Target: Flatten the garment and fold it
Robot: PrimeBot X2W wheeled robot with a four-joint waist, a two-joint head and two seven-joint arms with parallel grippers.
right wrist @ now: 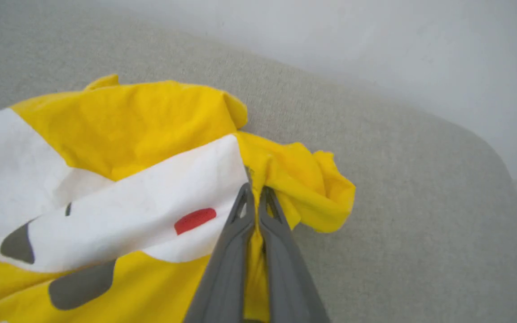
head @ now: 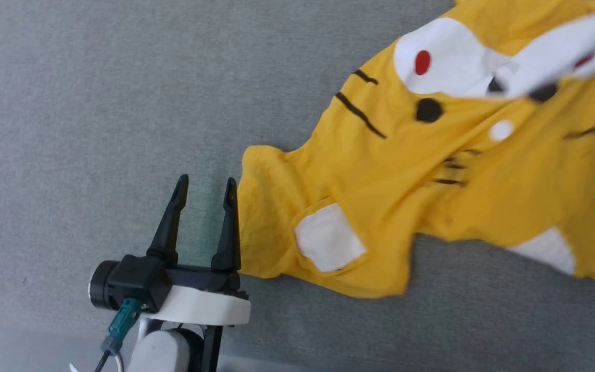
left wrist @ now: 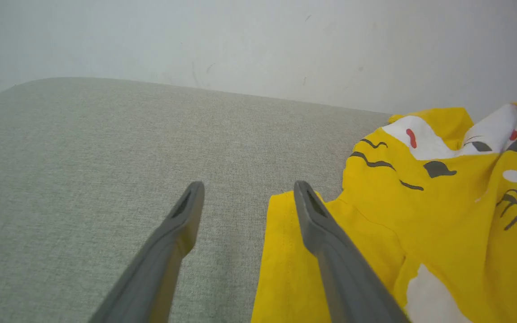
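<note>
Garment lies rumpled, print up, on the grey pad, spread from near centre to far right. Head view: my left gripper is near left, fingers apart, empty, with the sleeve hem just beside its right finger. The shirt's right part is cut off, and my right arm is a pale blur there. Left wrist view: that finger overlaps the sleeve edge, contact unclear. Right wrist view: right gripper clamped on a bunched yellow fold beside a white patch. Risk: pulling with the left side unanchored drags the whole shirt instead of spreading it. Thin fabric may slip, or I've caught two layers. Can't tell if that fold is collar, sleeve or hem.
</note>
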